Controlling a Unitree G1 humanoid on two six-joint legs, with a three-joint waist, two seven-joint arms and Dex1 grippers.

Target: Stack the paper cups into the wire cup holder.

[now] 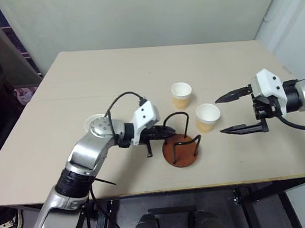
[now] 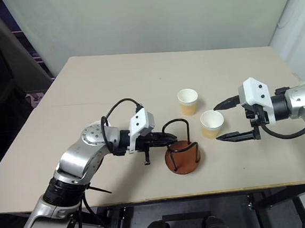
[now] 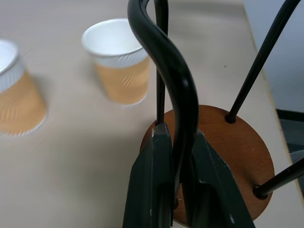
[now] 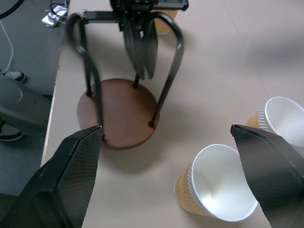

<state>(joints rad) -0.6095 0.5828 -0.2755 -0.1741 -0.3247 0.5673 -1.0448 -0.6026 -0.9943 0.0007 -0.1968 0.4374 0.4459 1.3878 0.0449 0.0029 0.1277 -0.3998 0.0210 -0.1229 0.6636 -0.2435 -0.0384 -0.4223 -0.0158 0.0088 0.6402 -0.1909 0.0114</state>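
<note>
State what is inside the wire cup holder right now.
No cup sits inside the wire cup holder; its brown disc base shows bare between the loops. The left gripper is shut on one wire loop. Three paper cups stand on the table beside it.

**Colours on my table**

The table (image 1: 87, 98) was pale beige. The three paper cups (image 1: 181, 95) (image 1: 208, 117) were white at rim and inside, with a ribbed pale yellow-orange band below. The wire cup holder (image 1: 178, 143) had a reddish-brown disc base and black wire loops. My left gripper (image 1: 162, 132) and right gripper (image 1: 240, 111) had black fingers behind white housings, my arms silver-grey. The far wall looked pale greenish-white.
</note>
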